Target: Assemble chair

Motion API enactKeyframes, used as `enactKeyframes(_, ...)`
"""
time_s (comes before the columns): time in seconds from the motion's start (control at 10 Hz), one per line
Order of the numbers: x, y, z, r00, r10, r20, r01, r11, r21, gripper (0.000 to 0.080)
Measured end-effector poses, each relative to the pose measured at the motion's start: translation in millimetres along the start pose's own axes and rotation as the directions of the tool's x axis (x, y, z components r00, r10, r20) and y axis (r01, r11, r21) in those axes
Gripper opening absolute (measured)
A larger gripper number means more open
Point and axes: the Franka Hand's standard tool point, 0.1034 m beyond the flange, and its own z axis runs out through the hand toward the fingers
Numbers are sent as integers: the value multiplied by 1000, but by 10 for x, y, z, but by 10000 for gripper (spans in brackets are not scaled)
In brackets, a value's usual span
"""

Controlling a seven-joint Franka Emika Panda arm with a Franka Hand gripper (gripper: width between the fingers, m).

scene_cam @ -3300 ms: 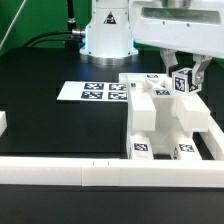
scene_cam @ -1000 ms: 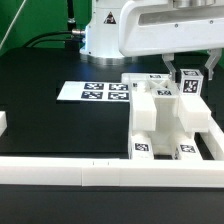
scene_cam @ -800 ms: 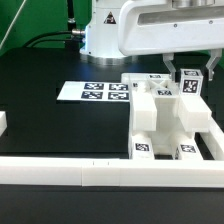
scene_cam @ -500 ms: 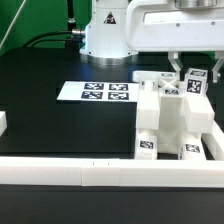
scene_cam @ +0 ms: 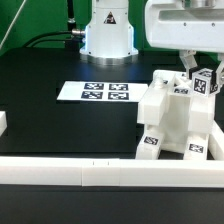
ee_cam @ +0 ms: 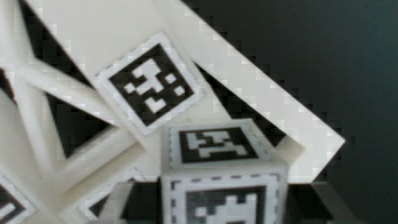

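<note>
The chair assembly (scene_cam: 172, 118) is a blocky white frame with several black-and-white tags, standing at the exterior view's right, near the front rail. My gripper (scene_cam: 203, 72) is above its far right corner, shut on a white tagged chair piece (scene_cam: 206, 84) that stands at that corner. In the wrist view the same chair piece (ee_cam: 221, 160) sits between my dark fingers (ee_cam: 329, 200), with the chair frame's slanted white bars and a tag (ee_cam: 151, 84) right behind it.
The marker board (scene_cam: 95, 93) lies flat on the black table left of the chair assembly. A long white border rail (scene_cam: 60, 172) runs along the front, with a short white block (scene_cam: 3, 122) at the left edge. The robot's base (scene_cam: 107, 35) stands at the back.
My gripper has moved toward the exterior view's right with the tagged chair piece. The whole chair assembly has slid and turned that way with it, away from the marker board.
</note>
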Motion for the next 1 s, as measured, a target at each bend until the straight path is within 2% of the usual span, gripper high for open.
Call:
enactKeyframes(0.2,-1,-1,0,1000,20,0,-20,1000,0,284)
enactKeyframes(0.3,-2,1,2,1000,-18,1,18,1000,-1,345)
enactKeyframes(0.4,-2,2,2,999,-42,1,42,999,-1,528)
enactKeyframes(0.5,-16,-3,6,998,-65,3,65,998,-2,611)
enactKeyframes(0.7,-38,-23,2,950,-312,2,312,950,0,642)
enactKeyframes(0.9,-85,-62,-2,863,-505,2,505,863,5,647)
enactKeyframes(1.0,-104,-78,0,781,-624,1,624,781,3,649)
